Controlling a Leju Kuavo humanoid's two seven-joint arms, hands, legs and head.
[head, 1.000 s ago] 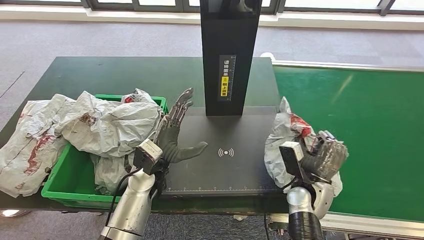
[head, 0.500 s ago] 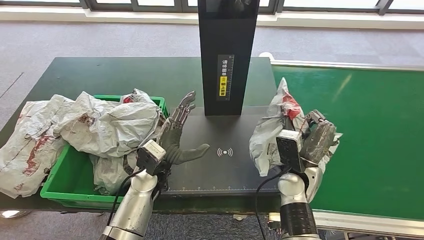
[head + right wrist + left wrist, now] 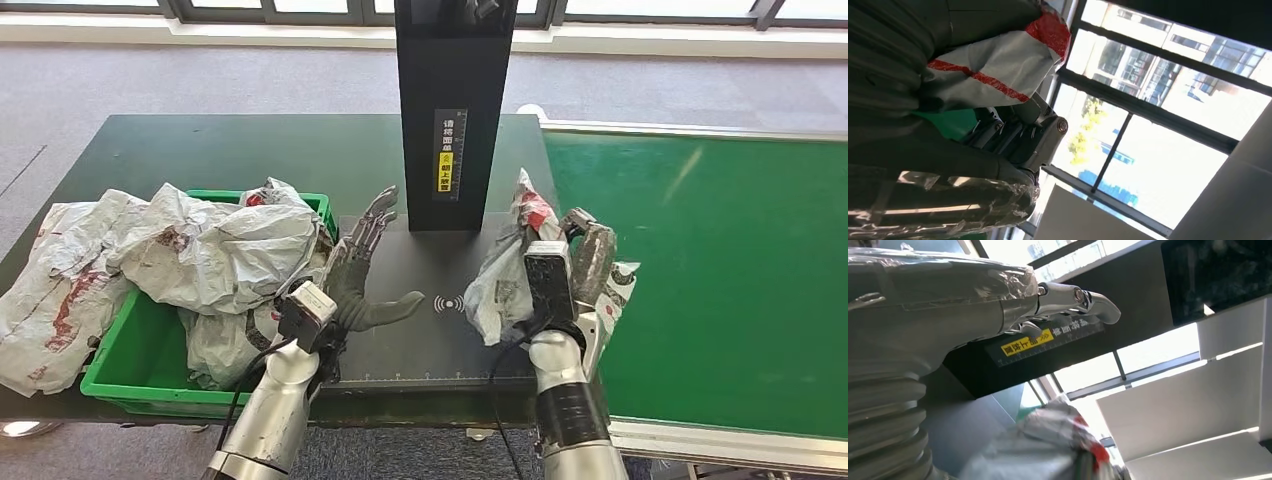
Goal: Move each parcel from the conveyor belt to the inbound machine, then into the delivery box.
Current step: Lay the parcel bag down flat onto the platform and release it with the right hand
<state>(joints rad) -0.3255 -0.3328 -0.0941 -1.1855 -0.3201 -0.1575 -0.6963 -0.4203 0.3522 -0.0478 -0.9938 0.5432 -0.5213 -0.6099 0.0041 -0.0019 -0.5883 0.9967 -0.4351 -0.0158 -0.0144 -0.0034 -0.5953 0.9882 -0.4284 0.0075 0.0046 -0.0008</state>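
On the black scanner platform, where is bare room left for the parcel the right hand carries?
The platform is bare around the wireless mark, between the left hand and the held parcel in the right hand, below the black post. The green bin is crowded, heaped with parcels.

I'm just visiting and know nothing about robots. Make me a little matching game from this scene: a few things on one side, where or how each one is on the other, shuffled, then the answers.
Things:
1. crumpled grey plastic parcel with red print
2. right hand
3. left hand
4. green plastic delivery box

States:
A. open, fingers spread, over the black scanner plate
B. heaped with crumpled grey bags, at the table's left
C. gripping the parcel
D. held up at the scanner plate's right edge, beside the green conveyor belt

Pairs: 1-D, 2-C, 3-A, 4-B
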